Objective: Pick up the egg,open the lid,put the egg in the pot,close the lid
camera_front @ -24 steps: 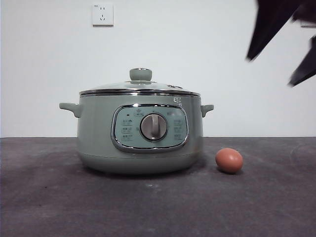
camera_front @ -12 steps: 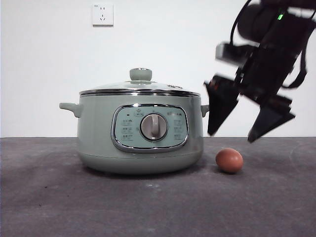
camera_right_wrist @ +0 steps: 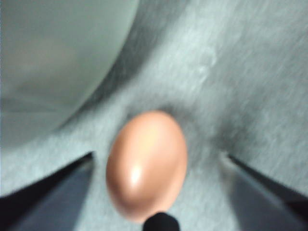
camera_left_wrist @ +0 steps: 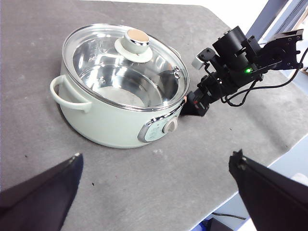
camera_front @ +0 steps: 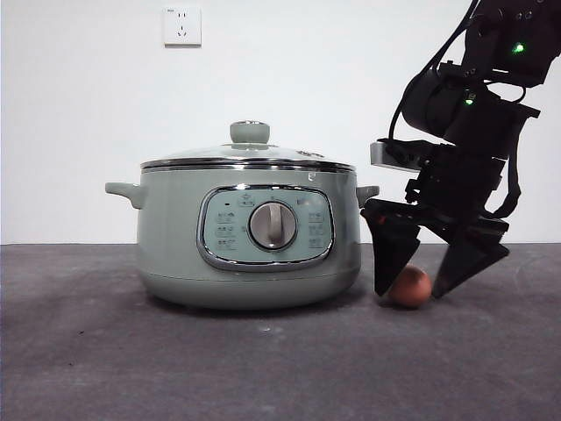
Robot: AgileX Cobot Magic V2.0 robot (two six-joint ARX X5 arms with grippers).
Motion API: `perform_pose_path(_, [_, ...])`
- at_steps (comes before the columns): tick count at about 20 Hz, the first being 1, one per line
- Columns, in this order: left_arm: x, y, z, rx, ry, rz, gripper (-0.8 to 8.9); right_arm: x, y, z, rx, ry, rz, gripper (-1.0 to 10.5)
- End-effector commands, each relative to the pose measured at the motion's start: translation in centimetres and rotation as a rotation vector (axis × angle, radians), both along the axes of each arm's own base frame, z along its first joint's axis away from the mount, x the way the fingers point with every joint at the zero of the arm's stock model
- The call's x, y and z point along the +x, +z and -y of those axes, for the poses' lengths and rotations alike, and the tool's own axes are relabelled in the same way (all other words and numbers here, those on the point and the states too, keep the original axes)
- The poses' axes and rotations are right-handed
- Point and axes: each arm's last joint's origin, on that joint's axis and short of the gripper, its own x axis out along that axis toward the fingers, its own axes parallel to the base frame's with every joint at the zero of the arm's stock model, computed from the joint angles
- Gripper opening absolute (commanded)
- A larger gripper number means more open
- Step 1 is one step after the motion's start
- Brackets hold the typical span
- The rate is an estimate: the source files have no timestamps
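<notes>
On the dark grey desk (camera_front: pixel 175 368) in the front view, the sage-green pot (camera_front: pixel 250 232) stands with its glass lid (camera_front: pixel 248 154) seated and the dial facing the camera. The egg (camera_front: pixel 409 286) lies on the desk just beside the pot, on its socket-free side. The right hand (camera_front: pixel 427 288) hangs over it with the jaws spread wide, one tip on each side of the egg and low enough to close on it; neither tip clearly touches the shell, so it has hold of nothing. A wall socket (camera_front: pixel 182 25) sits high behind.

In the left wrist view, the left hand (camera_left_wrist: pixel 154 192) waits well apart from the pot (camera_left_wrist: pixel 120 120), its jaws wide and empty, likely kept ready for the knob of the lid (camera_left_wrist: pixel 132 57). The right arm (camera_left_wrist: pixel 231 72) reaches down at the pot's far side; the egg is hidden there.

In the right wrist view, though blurred, the egg (camera_right_wrist: pixel 147 163) lies centred between the spread jaws of the right hand (camera_right_wrist: pixel 156 192), with clear gaps either side and the pot (camera_right_wrist: pixel 53 57) wall close by. That centring suggests the grasp is lined up; lid opening comes after.
</notes>
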Motion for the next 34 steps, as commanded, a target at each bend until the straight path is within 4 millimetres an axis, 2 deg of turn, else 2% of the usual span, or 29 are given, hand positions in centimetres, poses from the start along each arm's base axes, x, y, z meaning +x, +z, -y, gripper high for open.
perform_pose_path(1, [0.0, 0.0, 0.0, -0.002, -0.002, 0.001, 6.6, 0.1, -0.3, -0.2, 0.006, -0.011, -0.006, 3.3])
perform_pose_path(2, [0.0, 0.0, 0.0, -0.002, -0.002, 0.001, 6.6, 0.1, -0.3, -0.3, 0.008, -0.01, -0.004, 2.7])
perform_pose_path(5, [0.0, 0.0, 0.0, -0.002, -0.002, 0.001, 6.6, 0.1, -0.3, -0.3, 0.009, -0.011, -0.006, -0.1])
perform_pose_path(8, [0.0, 0.0, 0.0, -0.002, -0.002, -0.001, 6.59, -0.1, -0.1, -0.2, 0.015, -0.028, -0.014, -0.2])
perform_pose_path(10, [0.3, 0.0, 0.0, -0.003, -0.002, -0.01, 6.59, -0.8, 1.3, 0.1, 0.01, -0.028, -0.022, -0.2])
perform_pose_path(12, [0.9, 0.0, 0.0, -0.005, -0.006, -0.008, 6.59, -2.1, 3.8, 0.6, 0.014, -0.031, -0.007, -0.2])
perform_pose_path(15, [2.1, 0.2, -0.1, -0.003, -0.006, 0.019, 6.59, -4.9, 8.9, 1.7, 0.051, -0.026, 0.089, -0.2])
perform_pose_path(17, [3.5, 0.2, 0.0, -0.005, -0.013, 0.029, 6.59, -7.6, 12.7, 2.7, 0.094, -0.025, 0.193, -0.2])
perform_pose_path(19, [4.9, 0.2, 0.4, -0.023, -0.035, 0.029, 6.59, -10.1, 15.4, 3.7, 0.125, -0.023, 0.272, -0.2])
perform_pose_path(22, [7.4, 0.2, 1.9, -0.031, -0.085, 0.062, 6.59, -13.7, 18.2, 5.1, 0.165, -0.023, 0.371, -0.2])
perform_pose_path(27, [11.9, -0.3, 6.3, 0.061, -0.054, 0.177, 6.59, -17.8, 20.4, 6.7, 0.211, -0.029, 0.469, -0.2])
perform_pose_path(30, [15.0, -1.0, 9.2, 0.101, -0.03, 0.205, 6.59, -19.0, 20.6, 7.1, 0.209, -0.031, 0.458, -0.2])
perform_pose_path(34, [19.9, -2.1, 12.2, 0.161, -0.045, 0.155, 6.59, -19.4, 20.3, 7.3, 0.195, -0.029, 0.423, -0.2])
